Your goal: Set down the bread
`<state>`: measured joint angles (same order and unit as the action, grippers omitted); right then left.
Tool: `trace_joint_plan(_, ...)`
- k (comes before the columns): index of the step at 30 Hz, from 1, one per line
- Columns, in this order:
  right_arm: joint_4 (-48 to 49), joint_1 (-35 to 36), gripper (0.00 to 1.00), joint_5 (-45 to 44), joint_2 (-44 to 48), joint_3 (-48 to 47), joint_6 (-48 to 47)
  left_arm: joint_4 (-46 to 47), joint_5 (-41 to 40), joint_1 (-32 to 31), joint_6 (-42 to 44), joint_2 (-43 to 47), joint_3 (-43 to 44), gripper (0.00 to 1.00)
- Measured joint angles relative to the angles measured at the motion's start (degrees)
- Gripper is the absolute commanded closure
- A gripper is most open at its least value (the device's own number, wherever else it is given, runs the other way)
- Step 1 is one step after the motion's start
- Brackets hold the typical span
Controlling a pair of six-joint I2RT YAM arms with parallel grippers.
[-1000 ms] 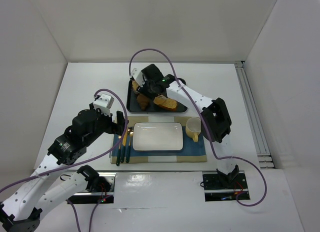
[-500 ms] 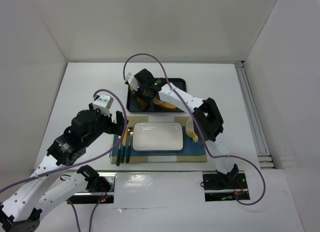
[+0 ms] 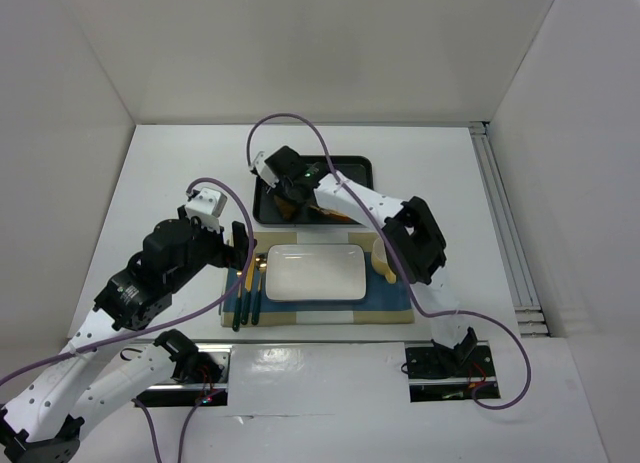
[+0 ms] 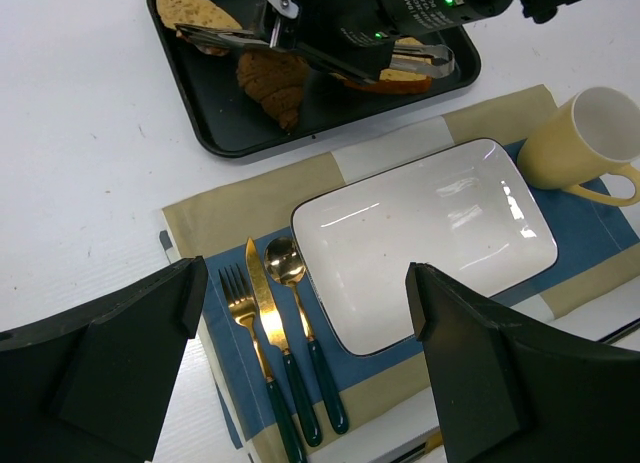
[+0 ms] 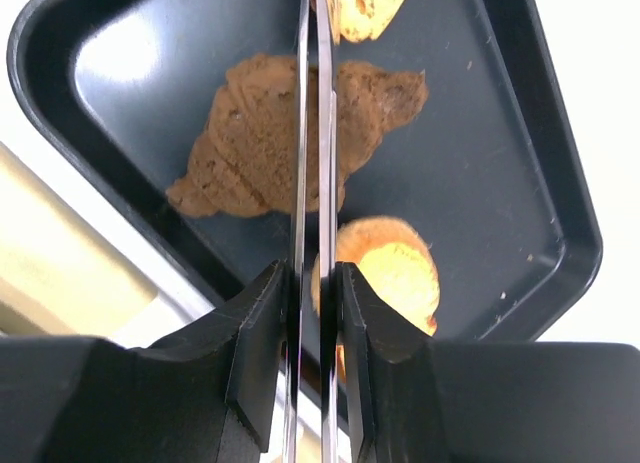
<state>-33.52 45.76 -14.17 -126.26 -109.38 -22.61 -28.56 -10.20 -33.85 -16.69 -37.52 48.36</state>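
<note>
The right gripper (image 5: 310, 283) is squeezed shut on thin metal tongs (image 5: 310, 133) over the black tray (image 5: 500, 133). The bread (image 4: 186, 6) lies in the tray's far left corner. The wrist view cuts it off, so I can't tell if the tongs touch it. The left gripper (image 4: 305, 283) hangs wide open by the plate (image 4: 420, 233)

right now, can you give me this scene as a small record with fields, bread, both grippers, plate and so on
bread: small oval pale tan slice, golden crust, in a corner of the black tray
right gripper: shut on thin metal tongs, over the tray, blades crossing the dark brown pastry
tongs on bread: cannot tell
left gripper: open, empty, above the blue and tan placemat
plate: white rectangular plate, bare, on that placemat
beside plate: yellow cup; gold cutlery with dark green handles
</note>
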Motion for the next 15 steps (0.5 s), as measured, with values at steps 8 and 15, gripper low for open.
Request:
trace_joint_plan(8, -0.1, 0.0, 1.0, 2.7, 7.9, 5.1, 0.5, 0.0, -0.1, 0.0, 0.0, 0.0, 0.0, 0.0)
trace_joint_plan(15, 0.5, 0.0, 1.0, 10.1, 22.8, 11.9, 0.5, 0.0, -0.5, 0.0, 0.0, 0.0, 0.0, 0.0)
